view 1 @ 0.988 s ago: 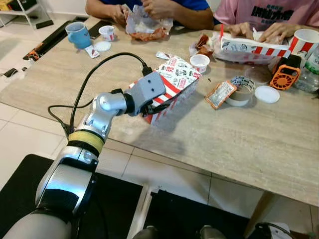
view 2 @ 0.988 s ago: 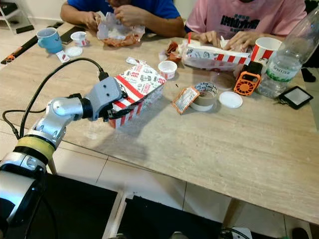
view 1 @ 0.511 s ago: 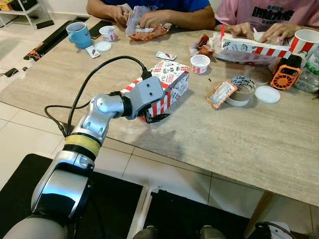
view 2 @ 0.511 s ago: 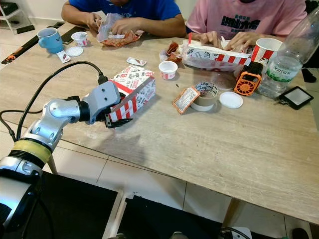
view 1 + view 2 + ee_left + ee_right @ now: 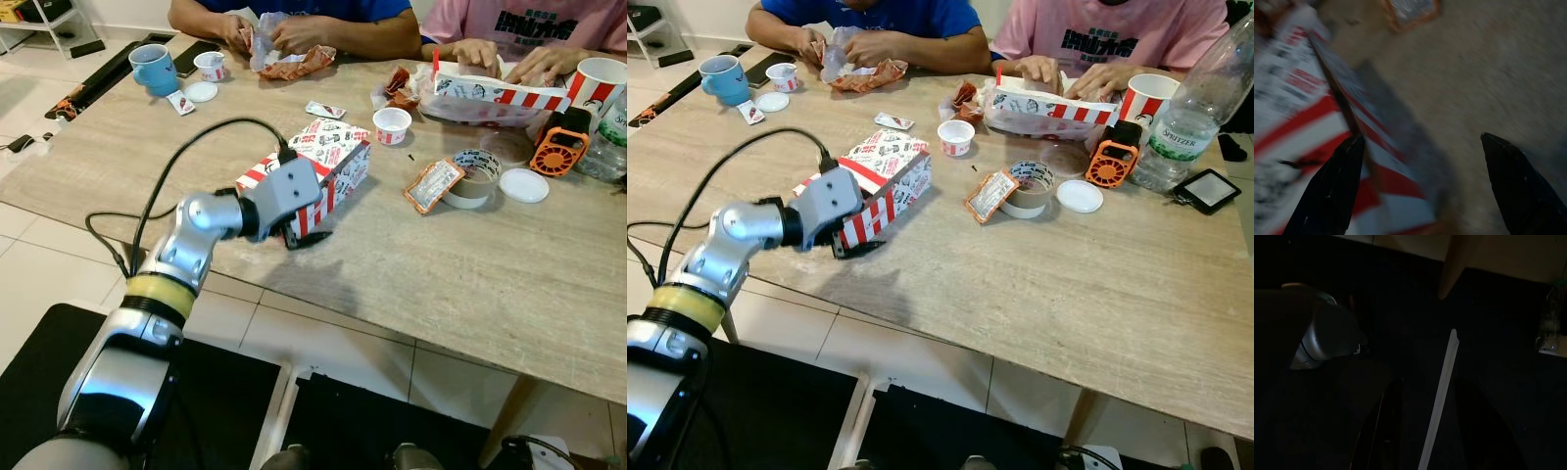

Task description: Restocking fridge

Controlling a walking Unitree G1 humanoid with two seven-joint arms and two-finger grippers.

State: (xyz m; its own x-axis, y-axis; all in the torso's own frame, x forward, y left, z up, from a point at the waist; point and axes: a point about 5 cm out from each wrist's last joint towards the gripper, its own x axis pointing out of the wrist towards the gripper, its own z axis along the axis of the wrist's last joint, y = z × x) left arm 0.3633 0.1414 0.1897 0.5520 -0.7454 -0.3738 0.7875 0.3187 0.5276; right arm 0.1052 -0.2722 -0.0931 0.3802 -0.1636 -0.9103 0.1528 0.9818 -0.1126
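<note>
A pale wood-pattern worktop (image 5: 490, 284) crosses the frame, with a light tiled floor (image 5: 39, 264) at the left and two people sitting at the upper edge, their heads cut off. On the worktop I count one red-and-white printed box (image 5: 328, 162), one blue mug (image 5: 155, 69) in the upper left, two small white cups (image 5: 393, 124), one roll of tape (image 5: 474, 176), one orange device (image 5: 560, 145), one long striped tray (image 5: 500, 95), one paper cup (image 5: 598, 83) cut by the right edge, and one clear bottle (image 5: 1190, 108).

The box lies at the middle left of the frame, close to the near edge of the worktop. It is oblong, with red and white stripes on its side and small printed pictures on top.

The left gripper (image 5: 299, 235) is at the box's near end, jaws open, one finger (image 5: 1332, 188) against the striped side and the other apart over bare worktop. The left wrist view is blurred. The right wrist view is very dark, so I cannot tell the state of the right jaws.
</note>
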